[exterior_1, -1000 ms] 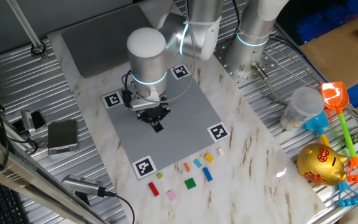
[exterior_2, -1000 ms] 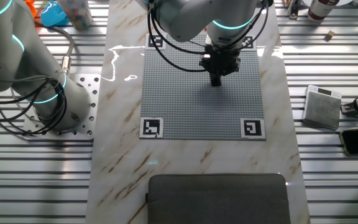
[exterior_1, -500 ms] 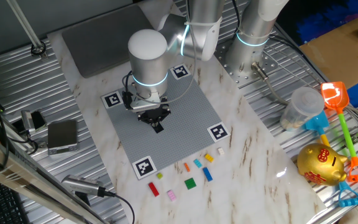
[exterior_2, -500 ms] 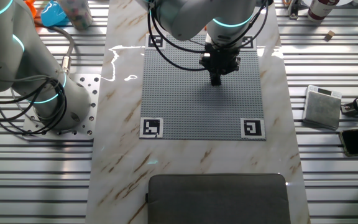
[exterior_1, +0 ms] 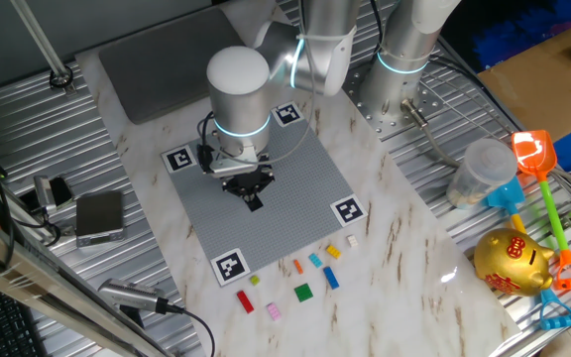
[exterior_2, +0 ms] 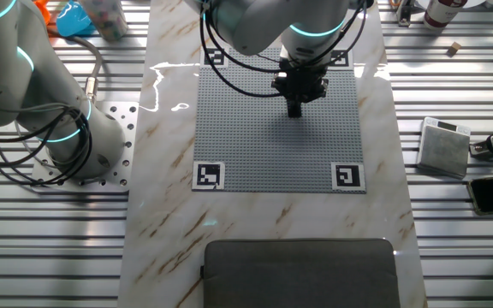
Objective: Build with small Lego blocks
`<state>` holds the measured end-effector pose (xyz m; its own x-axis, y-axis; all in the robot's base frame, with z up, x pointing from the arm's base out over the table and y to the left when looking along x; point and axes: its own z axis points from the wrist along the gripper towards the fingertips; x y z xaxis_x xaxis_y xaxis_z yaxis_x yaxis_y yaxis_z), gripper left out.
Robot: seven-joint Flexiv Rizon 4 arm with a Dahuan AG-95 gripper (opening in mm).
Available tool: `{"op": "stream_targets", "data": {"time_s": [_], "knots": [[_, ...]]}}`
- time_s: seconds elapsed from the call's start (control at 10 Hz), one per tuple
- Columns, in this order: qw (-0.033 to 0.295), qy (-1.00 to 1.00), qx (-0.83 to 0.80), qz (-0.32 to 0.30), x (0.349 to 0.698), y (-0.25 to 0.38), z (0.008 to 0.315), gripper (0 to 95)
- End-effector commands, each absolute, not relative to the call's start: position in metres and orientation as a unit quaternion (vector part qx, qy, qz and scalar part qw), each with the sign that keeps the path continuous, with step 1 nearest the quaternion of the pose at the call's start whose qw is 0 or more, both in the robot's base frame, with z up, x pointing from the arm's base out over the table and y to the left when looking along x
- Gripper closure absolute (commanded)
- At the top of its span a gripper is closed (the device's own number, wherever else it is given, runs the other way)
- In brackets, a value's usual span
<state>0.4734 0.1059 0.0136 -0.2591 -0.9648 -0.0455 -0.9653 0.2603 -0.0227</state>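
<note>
Small Lego blocks lie loose near table edge, just off grey plate. No build visible on plate. My gripper over plate middle; fingers dark, closed. Nearly all remains.

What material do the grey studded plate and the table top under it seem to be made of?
The grey studded plate looks like matte moulded plastic: even grey, a fine grid of studs, no shine. The table top looks like polished marble or a marble-look laminate: white with brown veins and glossy reflections.
</note>
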Motion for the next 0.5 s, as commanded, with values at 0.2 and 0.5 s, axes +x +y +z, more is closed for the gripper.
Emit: {"op": "stream_targets", "data": {"time_s": [0.2,0.5], "knots": [[0.027,0.795,-0.606,0.007,0.4737,0.1057,0.0059,95.0],[0.028,0.790,-0.612,0.006,0.4739,0.1063,0.0039,95.0]]}}
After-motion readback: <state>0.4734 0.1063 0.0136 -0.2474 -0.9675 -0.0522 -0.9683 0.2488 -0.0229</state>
